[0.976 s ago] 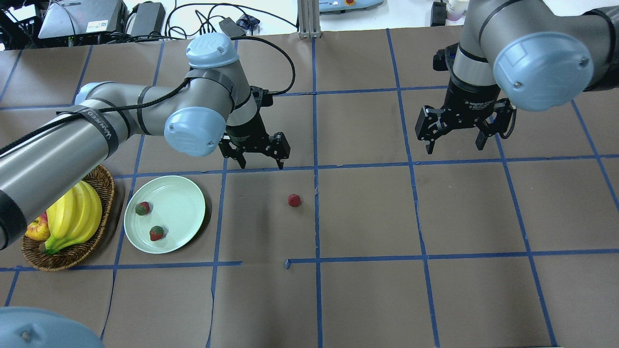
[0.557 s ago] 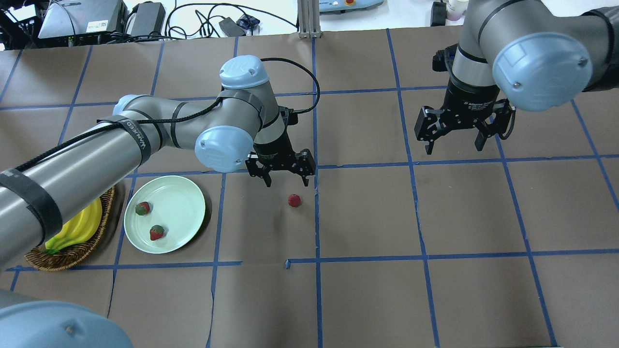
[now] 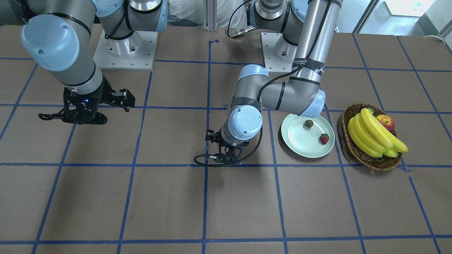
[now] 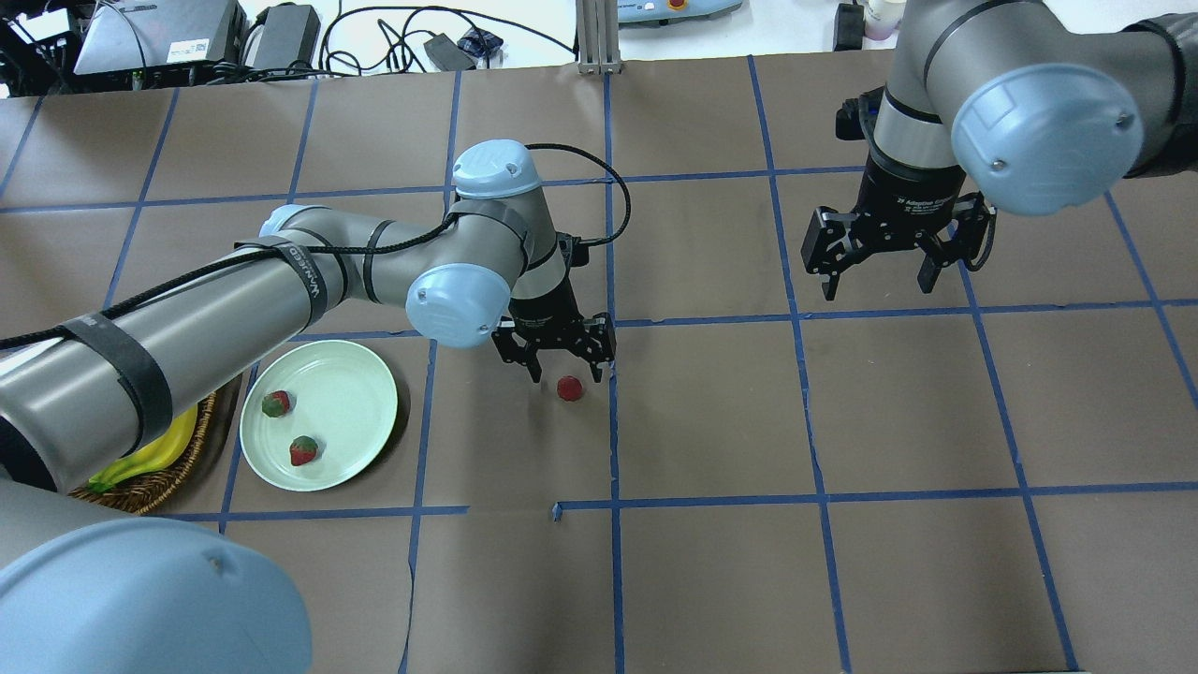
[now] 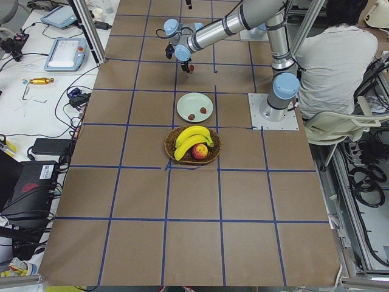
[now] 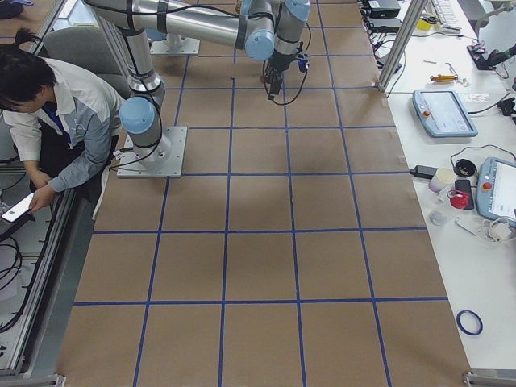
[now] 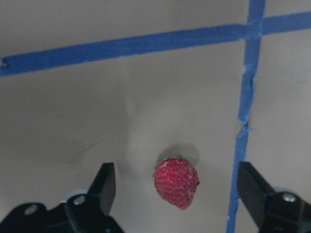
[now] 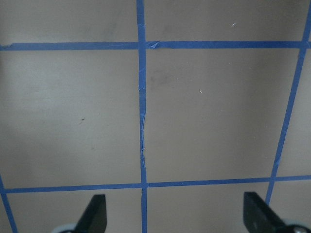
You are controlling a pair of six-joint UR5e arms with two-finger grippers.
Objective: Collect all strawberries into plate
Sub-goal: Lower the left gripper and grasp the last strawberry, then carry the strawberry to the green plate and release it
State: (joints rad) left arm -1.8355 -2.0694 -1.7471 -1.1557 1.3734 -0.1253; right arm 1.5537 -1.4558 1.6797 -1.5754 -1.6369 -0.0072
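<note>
Red strawberry (image 7: 177, 182) is lying between the left gripper's (image 4: 565, 373) wide-spread fingers, its long axis crossing their closing line, while the right gripper (image 4: 882, 285), equally wide, is hanging well apart.

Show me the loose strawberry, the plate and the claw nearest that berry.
loose strawberry (image 4: 570, 388): overhead view, its red middle.
plate (image 4: 351, 393): overhead view, bare centre.
left claw (image 4: 566, 375): overhead view, between its fingertips.

Overhead, the left arm (image 4: 187, 328) covers most of the basket (image 4: 154, 489) (the apple (image 3: 385, 122) entirely). From the front, its wrist (image 3: 245, 123) hides the loose strawberry (image 4: 569, 388).
</note>
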